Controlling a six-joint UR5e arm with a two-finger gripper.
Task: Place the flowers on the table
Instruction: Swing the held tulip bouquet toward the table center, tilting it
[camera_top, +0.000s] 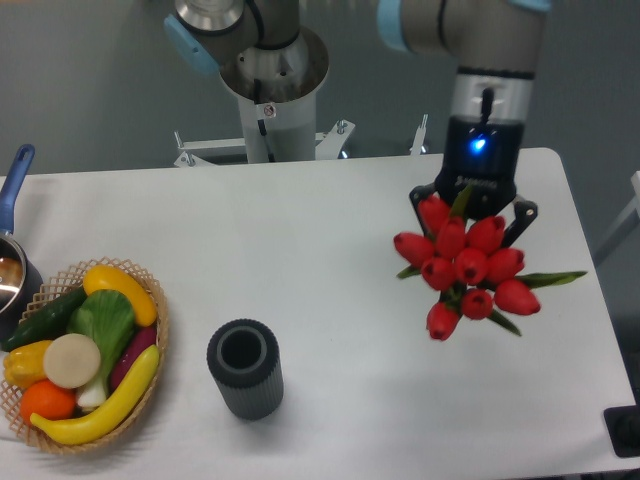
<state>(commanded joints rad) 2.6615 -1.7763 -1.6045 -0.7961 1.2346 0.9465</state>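
Note:
The flowers (462, 266) are a bunch of red tulips with green leaves, held over the right part of the white table (330, 250). The blooms face the camera and hide the stems. My gripper (470, 208) is directly behind the bunch, with a black finger showing on each side of the top blooms, shut on the flowers. Whether the bunch touches the tabletop cannot be told from this view.
A dark grey ribbed cylinder (245, 368) stands open-topped near the front middle. A wicker basket of vegetables (85, 355) sits at the front left, with a pot with a blue handle (12, 225) behind it. The arm's base (270, 90) rises behind the table's far edge.

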